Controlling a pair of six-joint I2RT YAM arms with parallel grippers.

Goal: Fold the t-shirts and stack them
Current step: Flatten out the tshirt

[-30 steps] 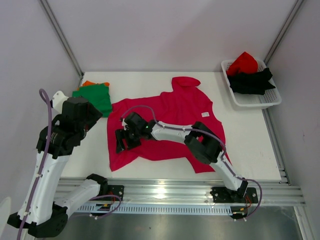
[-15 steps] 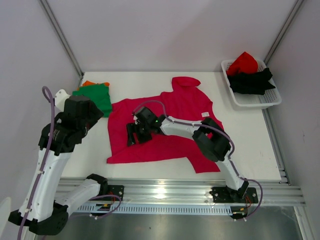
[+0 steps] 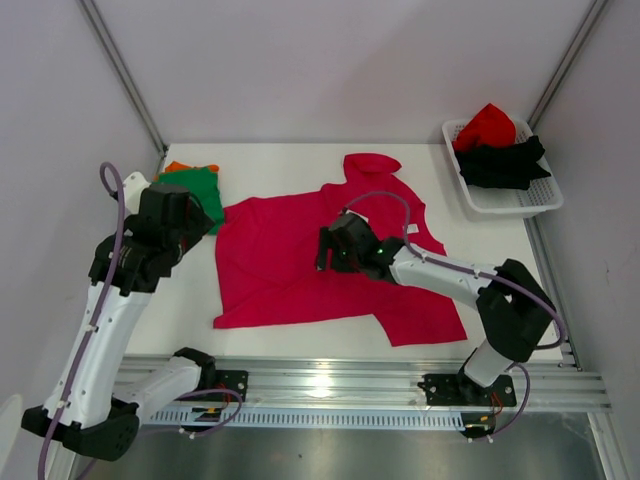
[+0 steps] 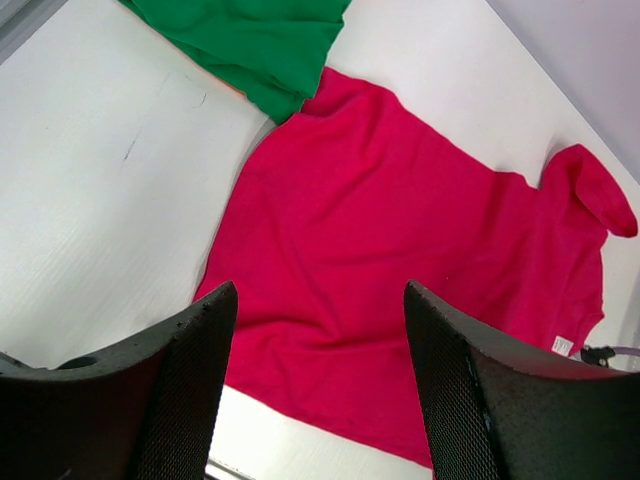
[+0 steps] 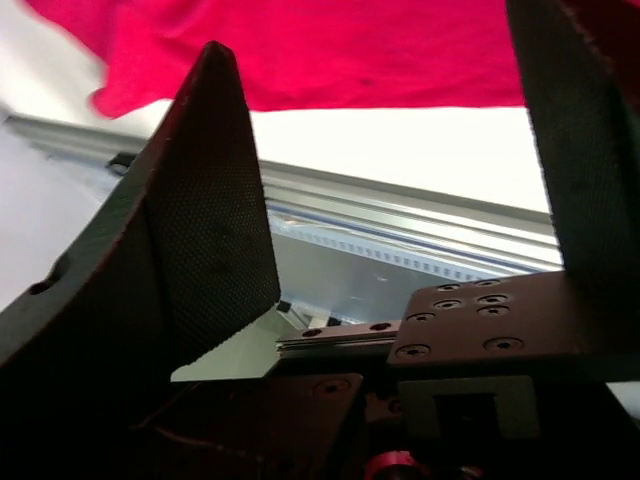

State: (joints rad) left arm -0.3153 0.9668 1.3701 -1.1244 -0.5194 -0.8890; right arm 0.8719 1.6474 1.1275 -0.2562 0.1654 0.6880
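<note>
A magenta-pink t-shirt [image 3: 280, 265] [image 4: 400, 230] lies spread out in the middle of the table, and its hem [image 5: 330, 60] shows in the right wrist view. My right gripper [image 3: 327, 250] [image 5: 375, 40] is over the shirt's middle, open, with nothing between its fingers. My left gripper [image 3: 190, 228] [image 4: 318, 290] hangs open and empty above the table, left of the shirt. At the back left a folded green t-shirt [image 3: 195, 190] [image 4: 250, 40] lies on an orange one [image 3: 178, 166]. Red [image 3: 487, 125] and black [image 3: 505, 165] t-shirts are heaped in the basket.
The white lattice basket [image 3: 510, 205] stands at the back right corner. An aluminium rail [image 3: 330, 380] [image 5: 420, 215] runs along the table's near edge. Bare white tabletop [image 3: 500, 270] shows to the right of the pink shirt.
My right gripper has travelled right from the shirt's left part to its middle, elbow swinging out right. The shirt's lower left now lies flatter and wider. My left arm has barely moved.
</note>
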